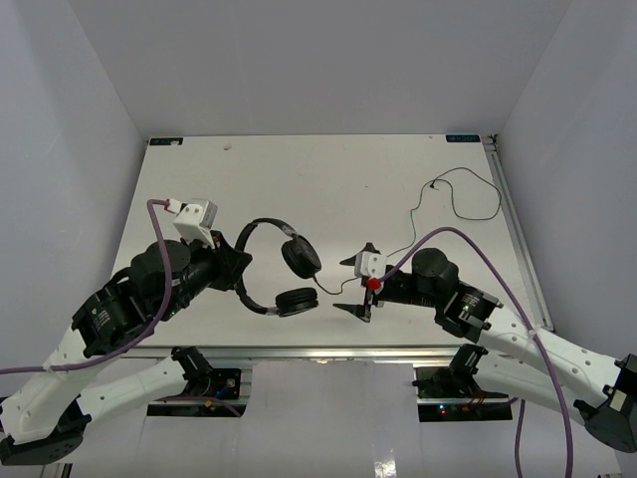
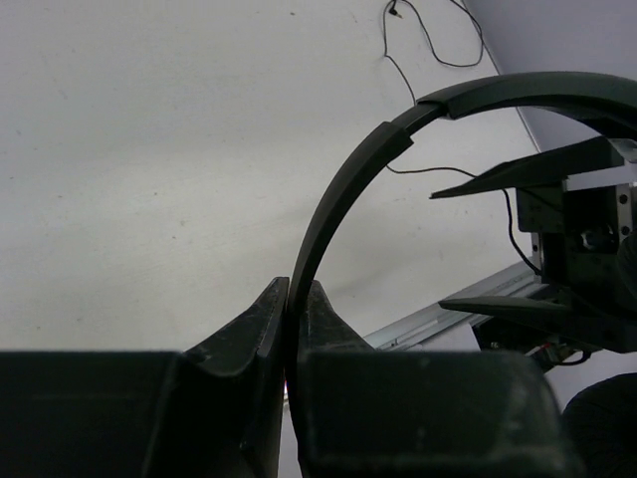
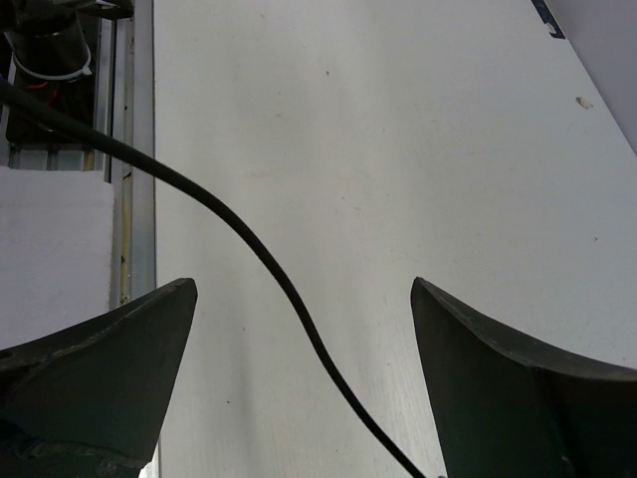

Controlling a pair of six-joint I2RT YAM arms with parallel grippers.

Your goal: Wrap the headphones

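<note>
The black headphones point(image 1: 284, 269) hang above the white table, headband point(image 1: 254, 231) curving left and both round earcups point(image 1: 301, 257) toward the middle. My left gripper point(image 1: 239, 265) is shut on the thin headband point(image 2: 338, 199), which rises from between its fingertips point(image 2: 296, 291). The thin cord point(image 1: 438, 189) runs right from the earcups and loops at the far right. My right gripper point(image 1: 362, 280) stands wide open just right of the earcups. In the right wrist view the cord point(image 3: 249, 239) crosses the gap of that gripper point(image 3: 304, 287) without touching either finger.
Thick purple robot cables point(image 1: 478, 249) arch over both arms. The table's metal front rail point(image 1: 398, 351) runs nearer me than the grippers, also seen as a rail point(image 3: 129, 199) beside the right fingers. White walls close in both sides.
</note>
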